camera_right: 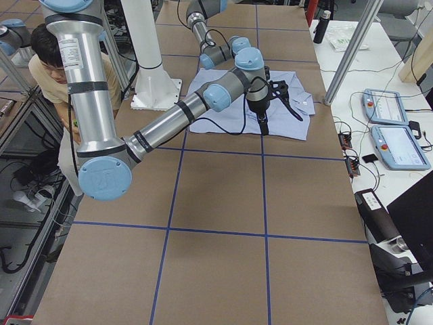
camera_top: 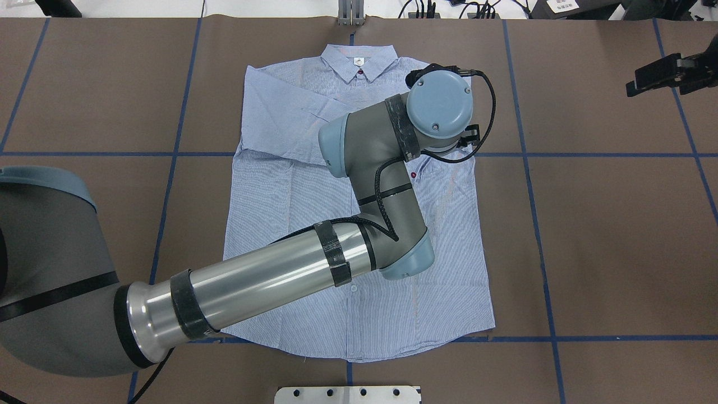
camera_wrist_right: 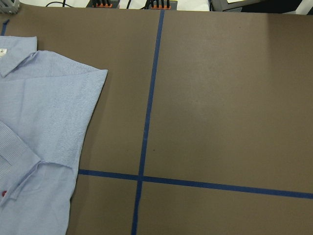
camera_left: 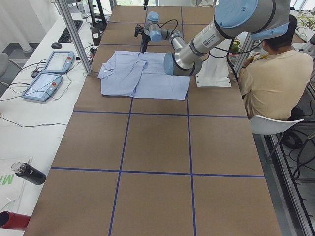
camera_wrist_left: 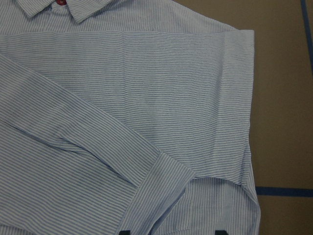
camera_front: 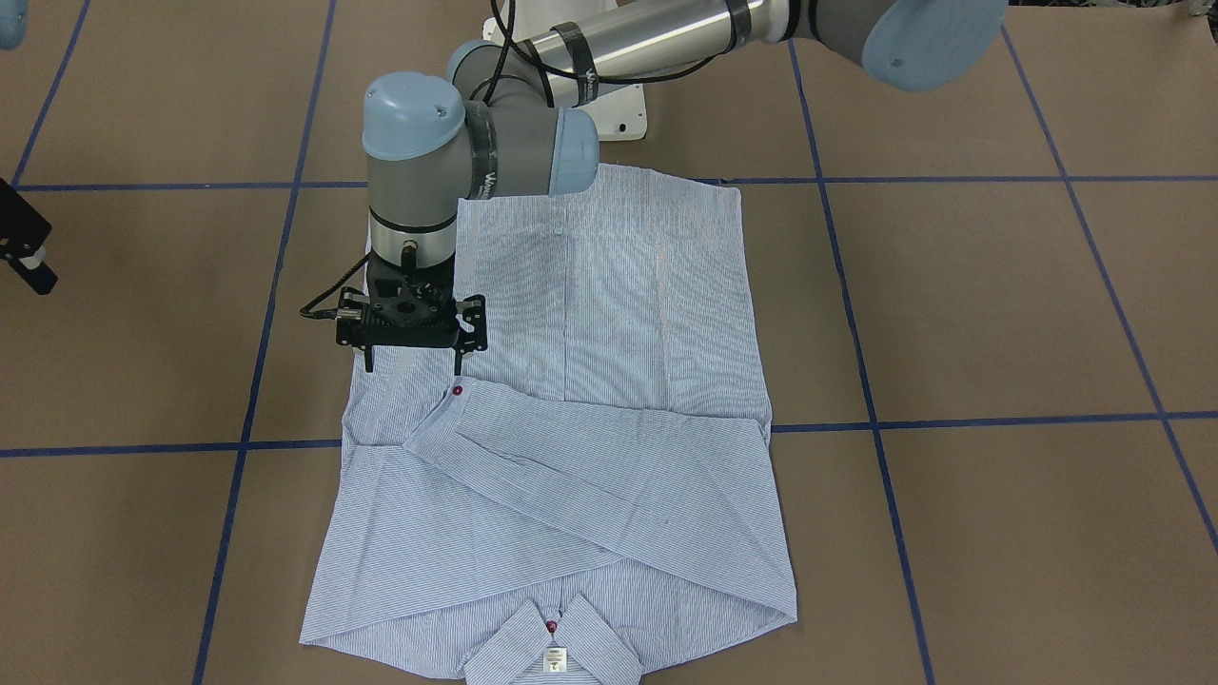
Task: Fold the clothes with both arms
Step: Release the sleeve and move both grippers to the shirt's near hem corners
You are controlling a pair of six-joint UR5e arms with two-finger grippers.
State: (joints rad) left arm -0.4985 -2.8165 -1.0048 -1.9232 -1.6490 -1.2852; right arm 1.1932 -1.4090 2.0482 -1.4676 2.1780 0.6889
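Over the shirt [camera_front: 609,314], flat mid-table, sleeve [camera_front: 571,466] laid across, left gripper [camera_front: 412,360] is held wide, empty. Sleeve fold judged done; hem [camera_top: 392,350] grasp needed next. Right gripper [camera_top: 645,77] is wide open, empty.

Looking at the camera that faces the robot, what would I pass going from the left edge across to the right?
right gripper → left gripper → red cuff button → white collar label → blue tape line

Brown table [camera_front: 999,314], blue tape grid [camera_front: 875,428]; white side bench [camera_left: 29,123].
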